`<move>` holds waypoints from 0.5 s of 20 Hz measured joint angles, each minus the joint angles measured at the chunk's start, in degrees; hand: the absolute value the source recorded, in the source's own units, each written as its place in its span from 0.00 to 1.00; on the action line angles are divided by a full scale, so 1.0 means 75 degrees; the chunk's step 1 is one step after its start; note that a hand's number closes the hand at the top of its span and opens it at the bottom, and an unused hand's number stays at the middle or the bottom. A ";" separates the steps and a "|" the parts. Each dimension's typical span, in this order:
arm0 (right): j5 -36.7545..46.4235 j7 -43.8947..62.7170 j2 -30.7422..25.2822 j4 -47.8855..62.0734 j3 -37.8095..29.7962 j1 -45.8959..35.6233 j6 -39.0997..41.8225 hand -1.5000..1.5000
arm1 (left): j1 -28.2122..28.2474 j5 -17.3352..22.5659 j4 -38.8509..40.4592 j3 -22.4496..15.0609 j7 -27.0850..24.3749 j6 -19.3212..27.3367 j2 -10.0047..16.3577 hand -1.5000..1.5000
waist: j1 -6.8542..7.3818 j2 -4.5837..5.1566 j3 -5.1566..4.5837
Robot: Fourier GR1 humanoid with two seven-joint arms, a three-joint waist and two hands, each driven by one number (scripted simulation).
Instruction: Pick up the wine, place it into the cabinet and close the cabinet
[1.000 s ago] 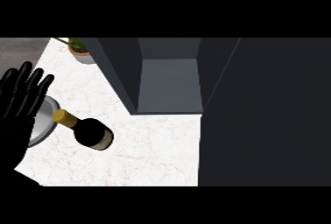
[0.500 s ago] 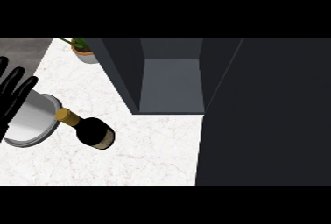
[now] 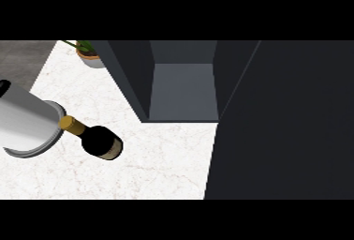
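No writing can be read on the wine (image 3: 97, 139): its dark body bears only a brownish patch at the lower end, too blurred to make out, and gold foil wraps the neck. The bottle is on the white, faintly veined marble tabletop (image 3: 159, 164), left of the cabinet (image 3: 183, 89), neck pointing up-left; whether it stands or lies cannot be told from this steep angle. The neck's top meets the rim of a smooth grey round container on the tabletop that covers the left edge of the view. Of the left robot hand (image 3: 3, 87) only a black sliver shows at the frame's edge, so its state cannot be told, and it is not on the wine. The right robot hand is out of view. The cabinet is open, a dark grey box with flat walls and a lighter grey floor inside. Its door (image 3: 283, 122), a broad dark slab, fills the right side and hides the tabletop there. A potted plant (image 3: 88, 54) sits in the far left corner, just beside the cabinet's wall.
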 measured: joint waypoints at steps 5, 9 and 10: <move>0.0184 0.0547 0.0076 -0.0043 0.0448 -0.0500 -0.0488 0.00 | -0.0060 -0.0006 -0.0188 0.0074 0.0327 0.0265 0.0094 0.00 | -0.0016 -0.0006 -0.0003; 0.0316 0.0605 0.0056 -0.0035 0.0809 -0.0540 -0.0777 0.00 | -0.0105 -0.0169 0.0024 0.0037 0.0331 0.0196 0.0098 0.00 | -0.0041 -0.0006 -0.0004; 0.0333 0.0601 0.0015 -0.0038 0.0846 -0.0520 -0.0815 0.00 | -0.0034 -0.0110 -0.0015 0.0128 0.0401 0.0208 0.0125 0.00 | -0.0034 -0.0008 -0.0004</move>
